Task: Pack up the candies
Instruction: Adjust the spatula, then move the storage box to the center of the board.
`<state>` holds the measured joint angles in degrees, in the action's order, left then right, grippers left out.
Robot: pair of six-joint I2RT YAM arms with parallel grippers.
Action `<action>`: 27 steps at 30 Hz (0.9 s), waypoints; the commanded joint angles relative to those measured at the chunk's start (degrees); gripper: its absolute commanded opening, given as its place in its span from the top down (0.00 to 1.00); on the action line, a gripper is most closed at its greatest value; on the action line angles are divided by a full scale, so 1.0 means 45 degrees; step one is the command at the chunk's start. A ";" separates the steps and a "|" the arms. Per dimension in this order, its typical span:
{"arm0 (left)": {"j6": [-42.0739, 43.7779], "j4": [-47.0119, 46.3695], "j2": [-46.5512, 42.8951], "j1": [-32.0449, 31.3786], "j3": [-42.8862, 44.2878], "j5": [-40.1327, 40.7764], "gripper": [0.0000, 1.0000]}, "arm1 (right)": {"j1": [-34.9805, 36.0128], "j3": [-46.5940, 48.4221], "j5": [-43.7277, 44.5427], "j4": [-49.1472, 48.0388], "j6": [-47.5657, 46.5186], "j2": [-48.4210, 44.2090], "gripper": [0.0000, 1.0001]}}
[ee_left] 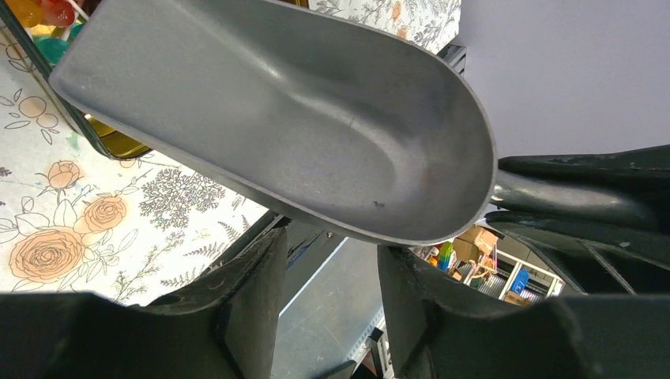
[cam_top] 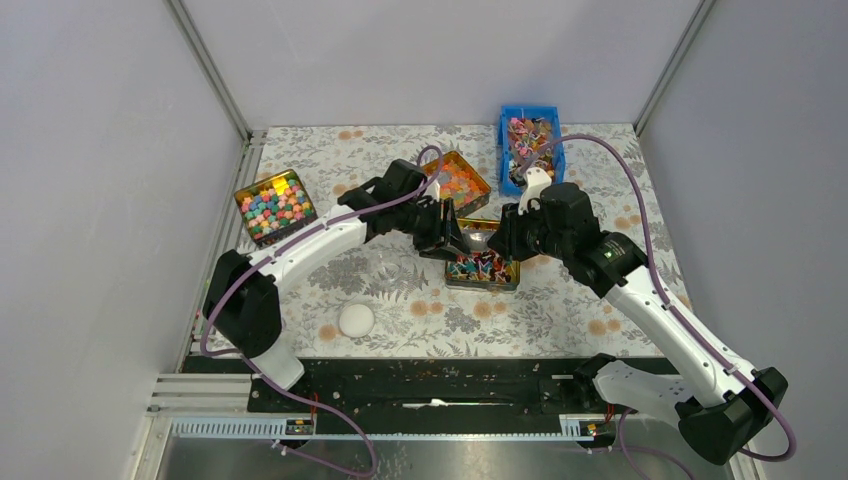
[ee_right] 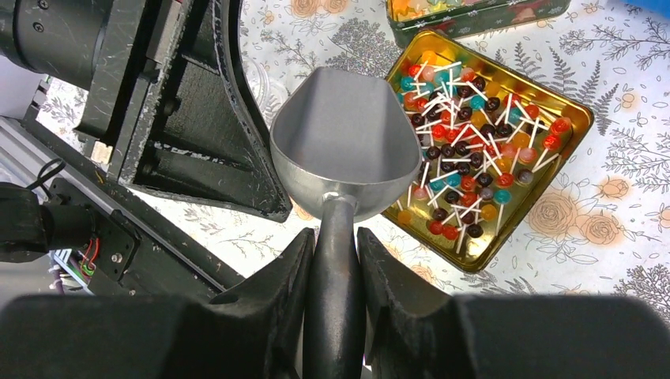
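Observation:
The candies (ee_right: pixel 474 150) are tiny round sweets in red, orange, blue and dark colours with thin white ends. They fill a gold tin (ee_right: pixel 572 136) at mid-table (cam_top: pixel 480 268). My right gripper (ee_right: pixel 341 237) is shut on the handle of a grey metal scoop (ee_right: pixel 344 142). The scoop's bowl is empty and hangs over the back part of the tin. My left gripper (ee_left: pixel 330 245) is open, its fingers apart just under the scoop's bowl (ee_left: pixel 276 103), with nothing between them. In the top view the two grippers meet above the tin's far edge, left (cam_top: pixel 450 235) and right (cam_top: pixel 500 240).
A tin of chunky orange pieces (cam_top: pixel 462 183) stands behind the gold tin. A tin of cube sweets (cam_top: pixel 275 207) is at the left, and a blue bin of mixed pieces (cam_top: pixel 530 140) at the back right. A white round lid (cam_top: pixel 356 320) lies near the front left.

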<state>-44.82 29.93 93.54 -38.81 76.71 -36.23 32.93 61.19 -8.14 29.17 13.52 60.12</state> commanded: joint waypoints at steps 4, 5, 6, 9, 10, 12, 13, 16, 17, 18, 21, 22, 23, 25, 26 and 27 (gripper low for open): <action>0.0334 -0.0600 -0.0837 0.0052 -0.0265 0.0214 0.51 | -0.0054 -0.0060 -0.0095 -0.0615 -0.0560 -0.0407 1.00; 0.0417 -0.0651 -0.0883 0.0111 -0.0285 0.0172 0.50 | -0.0067 -0.0126 -0.0086 -0.0446 -0.0785 -0.0521 1.00; 0.0551 -0.0631 -0.0925 0.0167 -0.0276 0.0179 0.50 | -0.0053 -0.0226 -0.0093 -0.0356 -0.1001 -0.0629 1.00; 0.0923 -0.0295 -0.0976 0.0521 -0.0262 0.0273 0.49 | -0.0052 -0.0578 0.0161 -0.0078 -0.1687 -0.0991 1.00; 0.1003 -0.0127 -0.0903 0.0694 -0.0258 0.0335 0.49 | -0.0061 -0.0768 0.0329 -0.0012 -0.1841 -0.1113 1.00; 0.1160 0.0280 -0.0741 0.0957 -0.0251 0.0525 0.49 | -0.0054 -0.1079 0.0714 0.0042 -0.2090 -0.1461 1.00; 0.1255 0.0423 -0.0629 0.1052 -0.0225 0.0589 0.49 | -0.0052 -0.1249 0.0947 0.0027 -0.2179 -0.1616 1.00; 0.1616 0.1006 -0.0016 0.1188 0.0094 0.0950 0.49 | -0.0066 -0.1646 0.1567 0.0041 -0.2340 -0.2032 1.00; 0.1736 0.1217 0.0294 0.1183 0.0309 0.1052 0.49 | -0.0071 -0.1762 0.1664 0.0034 -0.2411 -0.2144 1.00; 0.1827 0.1395 0.0643 0.1200 0.0538 0.1124 0.49 | -0.0069 -0.1862 0.1714 0.0046 -0.2459 -0.2238 1.00; 0.1996 0.1585 0.1806 0.1148 0.1000 0.1399 0.49 | -0.0055 -0.2044 0.1729 0.0089 -0.2460 -0.2484 1.00; 0.2023 0.1590 0.2114 0.1117 0.1101 0.1562 0.50 | -0.0052 -0.2053 0.1743 0.0152 -0.2394 -0.2515 1.00; 0.2058 0.1632 0.2470 0.1096 0.1211 0.1698 0.50 | -0.0057 -0.2005 0.1745 0.0253 -0.2347 -0.2521 1.00; 0.2222 0.1863 0.3136 0.0974 0.1580 0.1939 0.52 | -0.0076 -0.1922 0.1746 0.0481 -0.2246 -0.2542 1.00; 0.2354 0.2025 0.3493 0.0859 0.1823 0.2072 0.53 | -0.0072 -0.1886 0.1892 0.0565 -0.2216 -0.2554 1.00; 0.2502 0.2211 0.3799 0.0707 0.2063 0.2284 0.53 | -0.0076 -0.1848 0.2066 0.0637 -0.2163 -0.2583 1.00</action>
<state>-36.60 37.32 106.80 -34.06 80.86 -30.15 32.93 51.53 -1.85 31.70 3.73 49.80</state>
